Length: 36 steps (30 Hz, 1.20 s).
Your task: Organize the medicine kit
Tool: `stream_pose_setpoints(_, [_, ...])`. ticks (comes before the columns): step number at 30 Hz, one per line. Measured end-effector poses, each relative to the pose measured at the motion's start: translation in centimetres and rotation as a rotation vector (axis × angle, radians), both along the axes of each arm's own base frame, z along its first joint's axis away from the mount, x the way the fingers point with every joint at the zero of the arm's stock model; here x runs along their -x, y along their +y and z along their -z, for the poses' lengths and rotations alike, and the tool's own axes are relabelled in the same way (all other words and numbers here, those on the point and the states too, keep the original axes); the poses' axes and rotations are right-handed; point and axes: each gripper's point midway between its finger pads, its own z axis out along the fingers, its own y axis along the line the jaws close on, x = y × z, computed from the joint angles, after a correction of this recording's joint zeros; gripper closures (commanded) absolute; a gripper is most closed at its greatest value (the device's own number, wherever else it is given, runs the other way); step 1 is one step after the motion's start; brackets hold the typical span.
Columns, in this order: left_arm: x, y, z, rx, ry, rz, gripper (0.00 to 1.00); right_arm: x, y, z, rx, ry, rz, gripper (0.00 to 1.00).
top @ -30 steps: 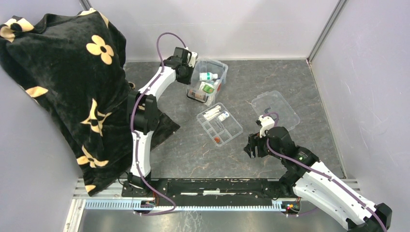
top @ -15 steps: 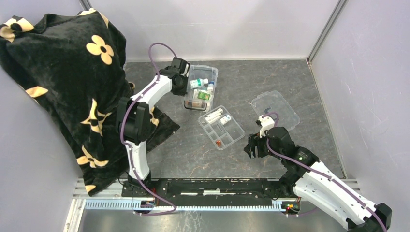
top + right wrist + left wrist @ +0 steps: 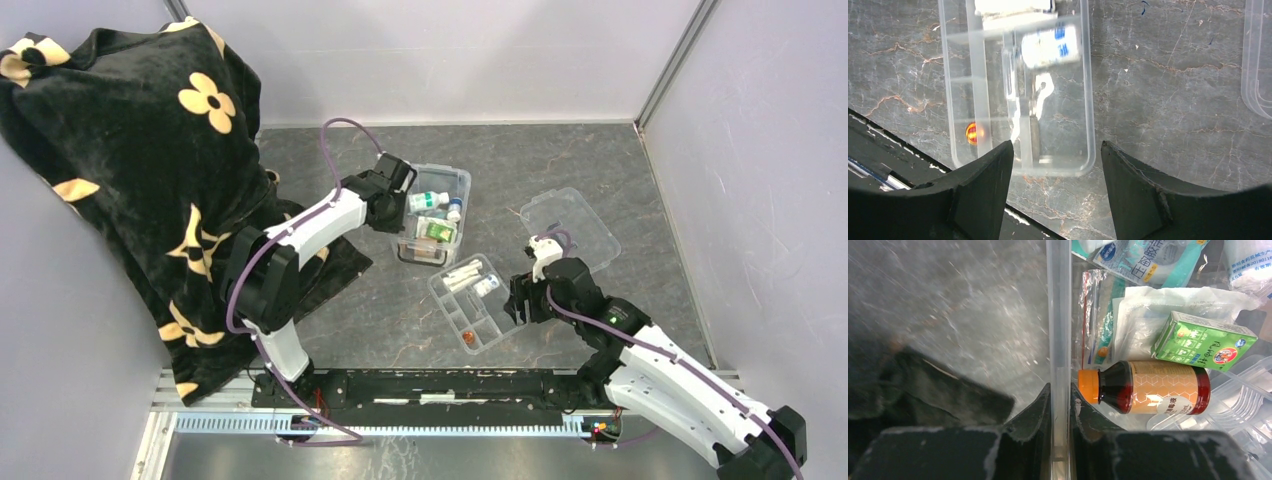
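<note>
Grey marbled table [image 3: 600,170]. Left gripper [image 3: 1060,405]: pinched tight on medicine kit [image 3: 1058,300] side wall. Right gripper [image 3: 1055,147]: wide, divided tray [image 3: 1088,100] just ahead. Your risk: thin wall slips, kit tips, bottle [image 3: 1153,387] rolls out.

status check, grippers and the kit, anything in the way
Left gripper shut on medicine kit wall. Right gripper open, jaws above divided tray end. Brown bottle, green box inside kit. Black cloth close beside it.
</note>
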Motion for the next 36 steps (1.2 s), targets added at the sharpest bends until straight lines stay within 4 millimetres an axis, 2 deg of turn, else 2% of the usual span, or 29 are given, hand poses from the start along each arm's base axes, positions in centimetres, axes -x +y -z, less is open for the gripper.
stream_pose_setpoints(6, [4.3,-2.7,0.2,0.019,0.029,0.023,0.71,-0.2,0.5,0.7,0.005,0.026,-0.002,0.33])
stream_pose_setpoints(10, [5.9,-3.7,0.7,0.026,0.052,0.034,0.63,-0.1,1.1,0.9,-0.015,0.043,-0.019,0.32])
stream_pose_setpoints(18, [6.0,-3.4,0.4,0.024,0.049,0.012,0.53,1.9,2.8,1.5,-0.032,0.081,-0.070,0.32])
stream_pose_setpoints(23, [5.4,-3.9,-0.8,0.042,0.028,0.013,0.49,3.2,2.7,3.3,-0.017,0.121,-0.062,0.32])
stream_pose_setpoints(29, [5.3,-4.8,-2.6,0.101,0.002,0.031,0.49,3.5,2.8,4.3,0.002,0.143,-0.049,0.33])
stream_pose_setpoints(36, [5.4,-5.1,-2.7,0.125,0.012,0.041,0.49,3.4,4.2,5.0,-0.018,0.152,-0.064,0.40])
